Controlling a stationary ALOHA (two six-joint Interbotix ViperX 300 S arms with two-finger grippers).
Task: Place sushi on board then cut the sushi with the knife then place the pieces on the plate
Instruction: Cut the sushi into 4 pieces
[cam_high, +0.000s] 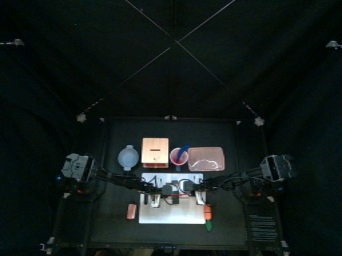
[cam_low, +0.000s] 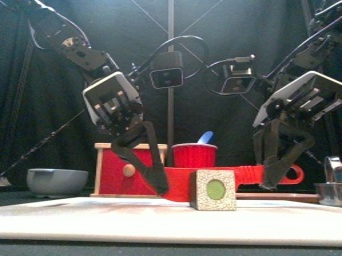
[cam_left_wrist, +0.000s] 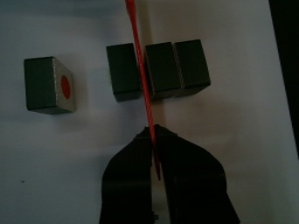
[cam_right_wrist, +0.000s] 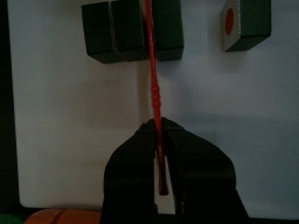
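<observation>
A toy sushi roll of three joined dark green blocks lies on the white cutting board. One separate piece stands behind it, also the piece. The red knife lies across the roll, along the seam in front of the block nearest that piece. Both grippers hold this knife from opposite sides. My left gripper is shut on one end, my right gripper on the other end of the knife. In the front view the left gripper and right gripper flank the roll.
Behind the board stand the blue-grey bowl, the wooden box, the red cup with the blue knife in it, and the pink tray. Small orange toys lie by the board's left edge and right edge.
</observation>
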